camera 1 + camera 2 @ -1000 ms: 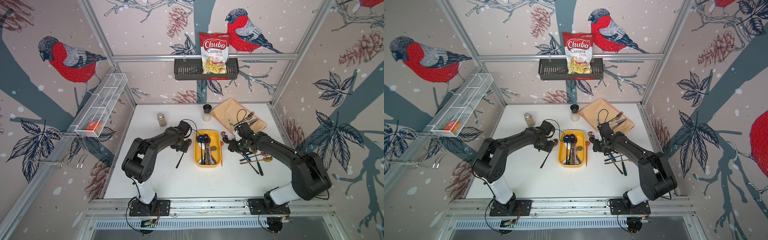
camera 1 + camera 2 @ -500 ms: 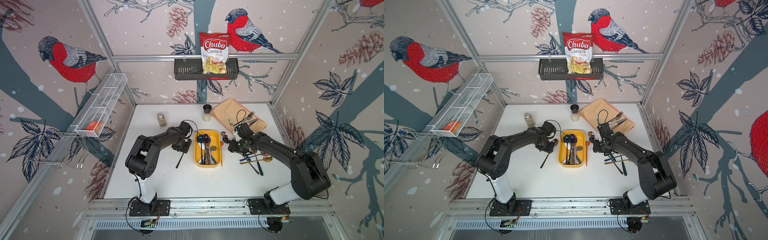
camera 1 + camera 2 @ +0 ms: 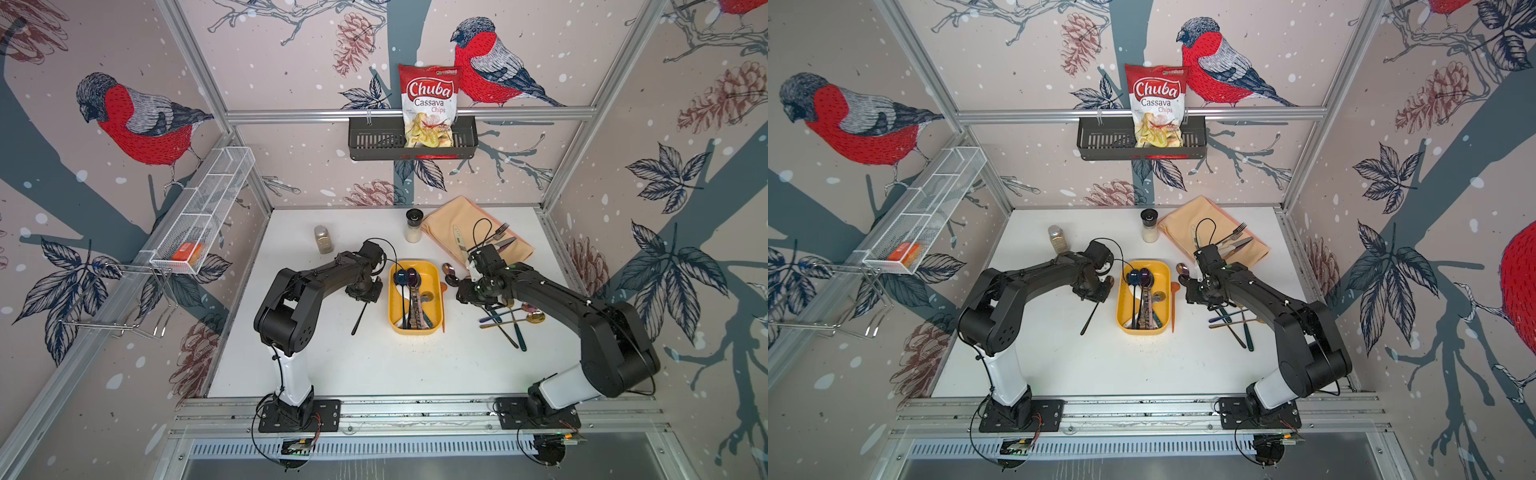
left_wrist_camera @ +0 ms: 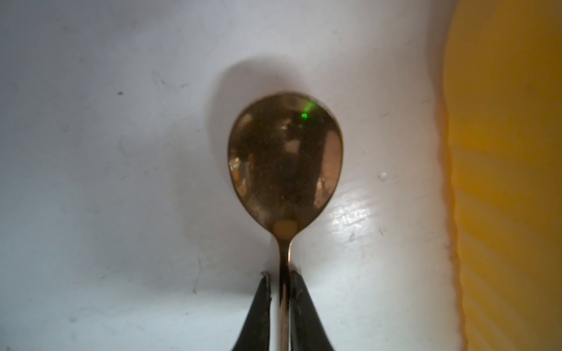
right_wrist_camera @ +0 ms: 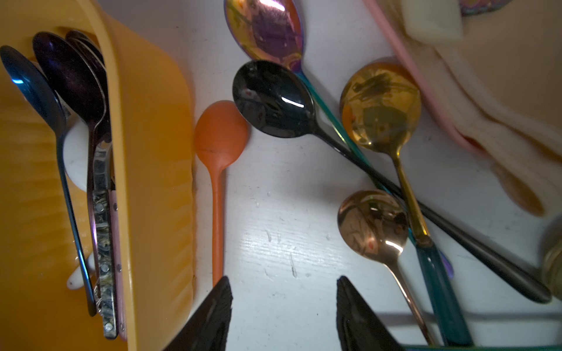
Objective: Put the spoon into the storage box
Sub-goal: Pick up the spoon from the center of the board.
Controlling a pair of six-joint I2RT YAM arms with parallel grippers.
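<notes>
Left hand [image 4: 283, 282] clamped on spoon [image 4: 284, 164] neck, likely because bowl end sits nearest storage box [image 3: 432, 274], at its 9 o'clock. Right hand [image 5: 282, 291] apart, empty, above worktop [image 5: 273, 212].

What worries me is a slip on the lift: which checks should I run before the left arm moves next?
1. Left gripper shut on the spoon: ok, the jaws pinch its neck just behind the bowl.
2. Dark handle free: ok, it lies on bare table with nothing across it.
3. Room in the storage box: ok, bare floor shows beside the stored spoons.
4. Right gripper clear of the box: ok, it is open above the table, outside the box, near the orange spoon.
5. Grip firm enough to lift: cannot tell.
</notes>
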